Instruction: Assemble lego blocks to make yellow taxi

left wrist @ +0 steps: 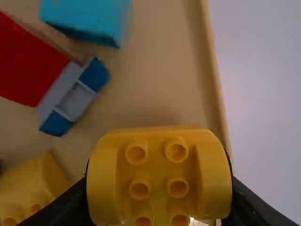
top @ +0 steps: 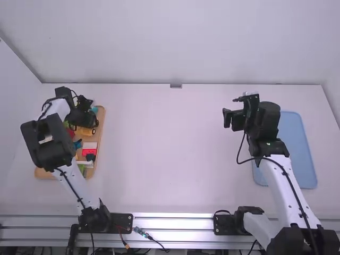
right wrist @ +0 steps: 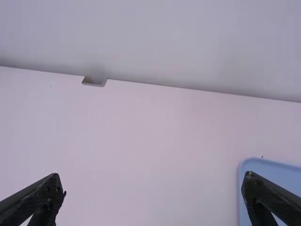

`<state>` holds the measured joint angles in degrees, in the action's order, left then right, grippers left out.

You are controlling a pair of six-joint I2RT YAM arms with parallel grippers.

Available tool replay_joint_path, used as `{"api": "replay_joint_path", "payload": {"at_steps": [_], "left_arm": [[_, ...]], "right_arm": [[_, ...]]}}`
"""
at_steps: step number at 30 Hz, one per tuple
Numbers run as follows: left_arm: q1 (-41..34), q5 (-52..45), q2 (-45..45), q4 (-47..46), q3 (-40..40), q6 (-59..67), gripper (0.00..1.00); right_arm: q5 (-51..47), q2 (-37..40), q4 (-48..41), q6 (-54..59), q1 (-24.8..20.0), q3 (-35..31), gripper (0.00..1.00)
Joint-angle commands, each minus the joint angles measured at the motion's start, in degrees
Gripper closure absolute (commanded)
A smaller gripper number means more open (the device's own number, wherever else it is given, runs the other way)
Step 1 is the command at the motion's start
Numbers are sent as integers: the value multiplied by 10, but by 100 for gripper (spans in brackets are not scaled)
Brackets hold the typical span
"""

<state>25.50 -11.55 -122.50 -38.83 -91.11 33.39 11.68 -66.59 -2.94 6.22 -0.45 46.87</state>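
You have: left gripper, jaws closed on yellow block, over wooden tray; right gripper, jaws wide, near blue tray.

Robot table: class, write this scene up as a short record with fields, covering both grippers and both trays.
Left gripper: closed on a yellow block, at the wooden tray
Right gripper: open, above the table
Wooden tray contents: include a red block, teal block, blue-and-grey piece, another yellow block
Blue tray: on the table's right side
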Motion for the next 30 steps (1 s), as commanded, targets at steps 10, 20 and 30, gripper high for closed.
{"api": "replay_joint_path", "payload": {"at_steps": [10, 20, 30], "left_arm": [[-188, 25, 111, -2, 22, -7, 98], [-453, 109, 154, 52, 154, 95, 98], [-591, 48, 154, 32, 190, 176, 98]], "right_arm": [[5, -5, 6, -19, -3, 23, 1], [5, -5, 5, -19, -4, 23, 0], [18, -5, 6, -34, -16, 23, 1]]}}
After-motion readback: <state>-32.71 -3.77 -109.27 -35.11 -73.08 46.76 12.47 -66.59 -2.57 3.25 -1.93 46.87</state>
